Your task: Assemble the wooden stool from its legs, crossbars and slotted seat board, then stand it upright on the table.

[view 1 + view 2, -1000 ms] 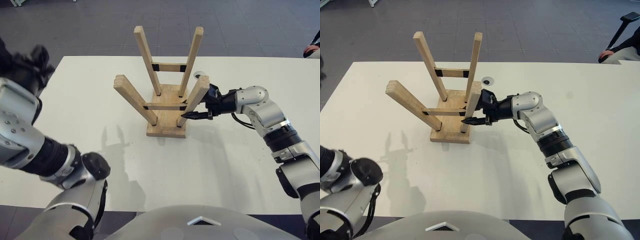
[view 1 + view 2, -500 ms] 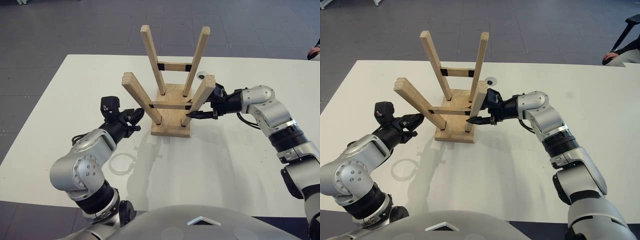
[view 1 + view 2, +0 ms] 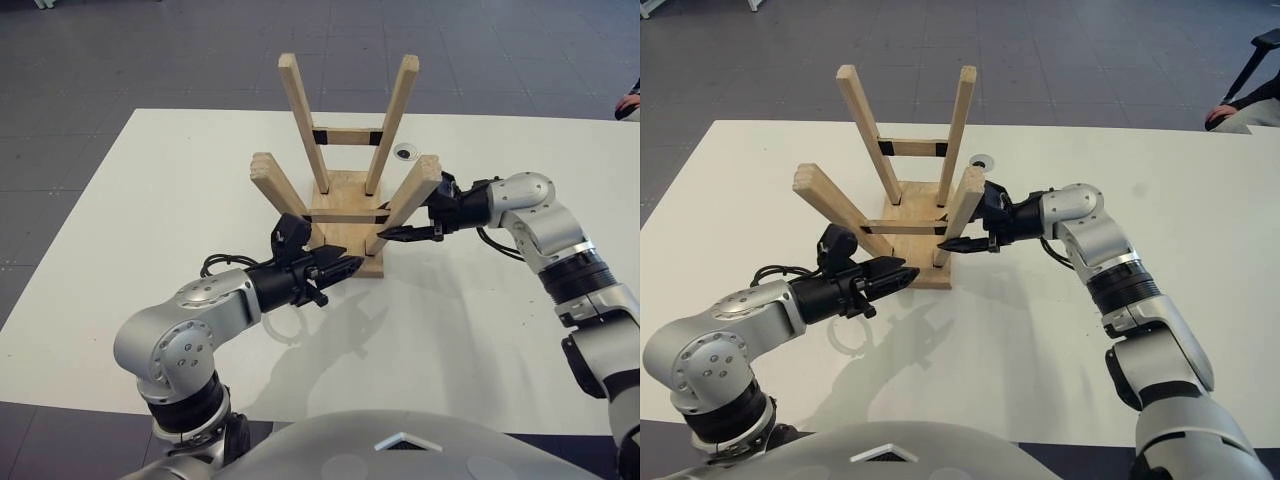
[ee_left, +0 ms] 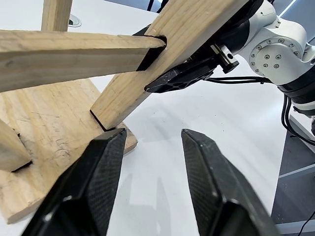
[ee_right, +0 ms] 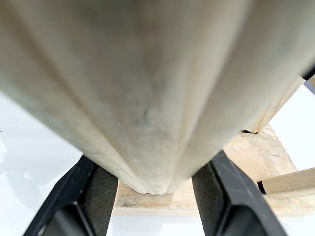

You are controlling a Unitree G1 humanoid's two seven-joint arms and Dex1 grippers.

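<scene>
The wooden stool [image 3: 340, 190] stands upside down on the white table [image 3: 480, 330], its seat board flat and its legs pointing up. One crossbar [image 3: 347, 135] joins the far legs and another [image 3: 345, 214] joins the near legs. My right gripper [image 3: 402, 226] is shut on the near right leg [image 3: 408, 196], partway up by the near crossbar; that leg [image 5: 147, 88] sits between its fingers [image 5: 93, 196]. My left gripper [image 3: 342, 267] is open just in front of the seat board's near edge, its fingers [image 4: 106, 167] apart with nothing between them.
A small round grommet [image 3: 405, 152] lies in the table behind the stool. Bare table stretches to the left, right and front of the stool. A person's hand shows at the far right edge [image 3: 628, 100], away from the stool.
My left arm has swung in from the left, and its gripper now sits at the seat board's near edge. My right gripper has kept hold of the near right leg.
</scene>
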